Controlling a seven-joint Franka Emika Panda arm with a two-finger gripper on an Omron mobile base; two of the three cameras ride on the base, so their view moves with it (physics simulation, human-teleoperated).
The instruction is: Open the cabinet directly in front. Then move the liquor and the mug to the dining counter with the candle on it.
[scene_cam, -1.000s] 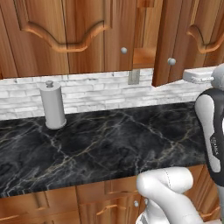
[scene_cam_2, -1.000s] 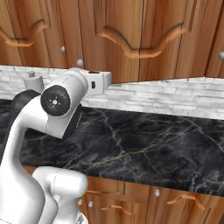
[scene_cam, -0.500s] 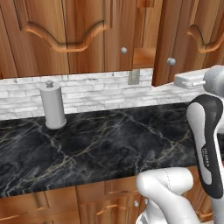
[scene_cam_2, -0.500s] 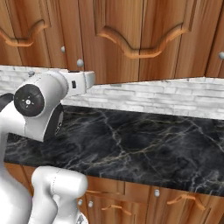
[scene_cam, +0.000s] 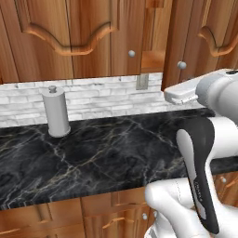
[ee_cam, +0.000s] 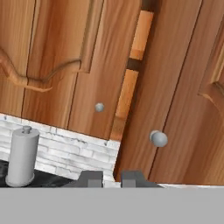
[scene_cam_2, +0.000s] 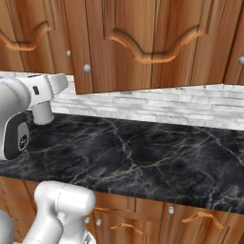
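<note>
Here, in the left base view, the cabinet (scene_cam: 153,44) hung above the marble counter (scene_cam: 93,148), its right door ajar, the paper-towel holder (scene_cam: 56,111) far left. From the right base view, the doors looked nearly shut. In the hand view, the gripper (ee_cam: 111,178) pointed below the gap, empty, its tips close together with a narrow gap between them.

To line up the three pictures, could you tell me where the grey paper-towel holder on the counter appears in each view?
Left base view: paper-towel holder stands left of centre, against the white brick backsplash.
Right base view: at the far left edge, partly behind the white arm.
Hand view: lower left corner.
Shared landmark: the round silver knob on the ajar cabinet door, also in the hand view.
</note>
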